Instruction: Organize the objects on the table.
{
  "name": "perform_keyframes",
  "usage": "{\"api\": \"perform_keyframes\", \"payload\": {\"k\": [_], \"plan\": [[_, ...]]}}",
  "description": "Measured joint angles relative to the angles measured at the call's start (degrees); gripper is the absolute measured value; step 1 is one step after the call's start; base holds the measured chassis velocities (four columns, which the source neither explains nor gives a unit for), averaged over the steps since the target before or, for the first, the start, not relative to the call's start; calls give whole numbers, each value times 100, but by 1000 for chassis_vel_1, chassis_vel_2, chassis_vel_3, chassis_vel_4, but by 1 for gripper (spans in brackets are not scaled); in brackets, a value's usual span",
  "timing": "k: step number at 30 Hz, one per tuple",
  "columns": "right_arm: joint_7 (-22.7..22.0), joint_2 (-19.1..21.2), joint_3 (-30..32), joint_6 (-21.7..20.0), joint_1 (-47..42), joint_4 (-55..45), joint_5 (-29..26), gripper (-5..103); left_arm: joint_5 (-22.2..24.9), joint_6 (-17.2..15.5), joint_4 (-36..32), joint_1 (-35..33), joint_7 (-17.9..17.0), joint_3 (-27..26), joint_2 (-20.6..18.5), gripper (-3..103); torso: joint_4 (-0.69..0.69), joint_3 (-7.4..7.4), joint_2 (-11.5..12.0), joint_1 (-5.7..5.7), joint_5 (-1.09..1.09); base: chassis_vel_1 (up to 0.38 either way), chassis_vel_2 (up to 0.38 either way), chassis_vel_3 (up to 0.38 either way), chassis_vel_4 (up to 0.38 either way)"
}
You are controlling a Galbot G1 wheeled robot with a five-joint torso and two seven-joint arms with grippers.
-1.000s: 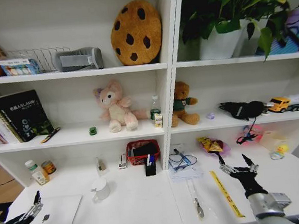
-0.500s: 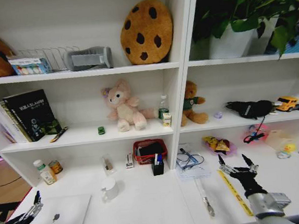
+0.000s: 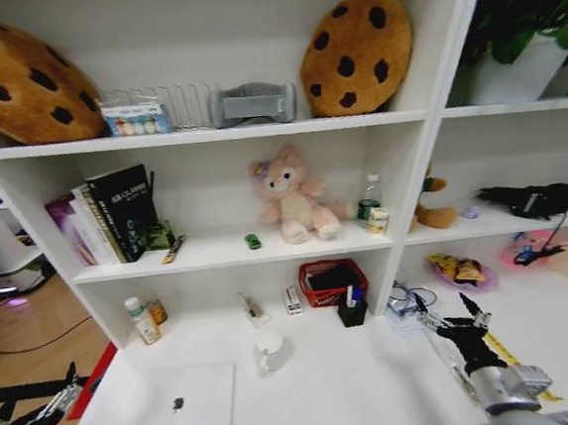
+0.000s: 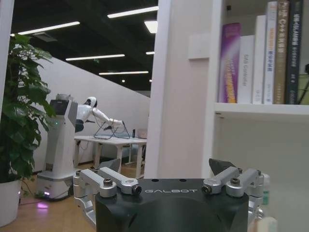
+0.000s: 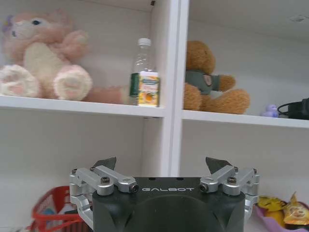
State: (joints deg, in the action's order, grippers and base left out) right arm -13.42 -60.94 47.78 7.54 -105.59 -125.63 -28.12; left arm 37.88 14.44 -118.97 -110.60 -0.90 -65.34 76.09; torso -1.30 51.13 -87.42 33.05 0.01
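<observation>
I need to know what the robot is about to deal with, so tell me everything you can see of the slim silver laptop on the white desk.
The slim silver laptop lies flat and closed on the long white desk, near its front left edge. Its lid looks like smooth pale metal with rounded corners and a small dark logo at the centre. Nothing rests on it. A white mug stands apart, behind and to its right. The left gripper, fingers open, hovers beyond the desk's left end, not touching it.

1. The right gripper [image 5: 164, 166] had a black housing marked "GALBOT" in pale letters, with silver linkages fastened by dark screws and dark pointed fingertips [image 5: 107, 162].
2. The left gripper [image 4: 170, 168] looked the same: black body, silver links.
3. A grey cylindrical wrist [image 3: 510, 389] carried the right gripper.
</observation>
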Motion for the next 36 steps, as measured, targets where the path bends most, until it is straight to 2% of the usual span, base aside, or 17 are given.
{"api": "perform_keyframes", "payload": {"k": [1,2,4,5,6,7,8,9,10,12,13,18,24,36], "plan": [[0,0,0,0,0,0,0,100,0,0,0,0,0,0,0,100,0,0,0,0,0,353,352,-322,-361],[0,0,0,-1,0,2,0,100,0,1,-1,0,1,-1,0,100,0,0,0,-1,9,329,311,-322,-305],[0,0,0,-1,1,2,0,100,0,1,0,0,0,-2,0,100,1,1,1,1,1,264,267,-328,-305],[0,0,0,0,0,0,0,100,0,0,2,0,0,0,-1,100,0,0,0,1,-11,216,195,-220,-250],[0,-1,-1,0,-2,1,0,100,0,0,0,0,1,-2,-1,100,-2,-1,-1,-2,7,216,79,-136,-225],[0,-1,-1,0,-2,1,0,100,0,0,0,0,1,-2,-1,100,-2,-1,-1,-2,7,216,79,-136,-225],[0,-1,-1,0,-1,1,0,100,0,1,0,0,-1,-3,-1,100,1,0,0,-1,3,152,79,-136,-98],[0,0,-1,0,0,0,0,100,0,0,2,0,-1,-1,-1,100,1,0,0,1,-13,75,41,-61,-98],[0,0,-1,0,0,0,0,100,0,0,2,0,-1,-1,-1,100,1,0,0,1,-13,75,41,-61,-98],[0,0,-1,0,3,0,0,100,0,0,1,-1,-1,-2,0,100,4,0,0,-1,4,40,5,62,-32],[0,0,-1,0,3,0,0,100,0,0,1,-1,-1,-2,0,100,4,0,0,-1,4,4,-30,63,-11],[0,1,1,0,3,2,0,100,0,0,1,0,2,1,0,100,0,1,2,2,2,-81,-27,60,47],[0,1,1,0,4,2,0,100,0,0,1,0,3,1,0,100,1,1,2,3,-1,18,-61,-37,51],[0,1,0,0,1,2,0,100,0,0,1,0,2,0,0,100,1,0,0,1,-2,169,-138,-188,158]]}}
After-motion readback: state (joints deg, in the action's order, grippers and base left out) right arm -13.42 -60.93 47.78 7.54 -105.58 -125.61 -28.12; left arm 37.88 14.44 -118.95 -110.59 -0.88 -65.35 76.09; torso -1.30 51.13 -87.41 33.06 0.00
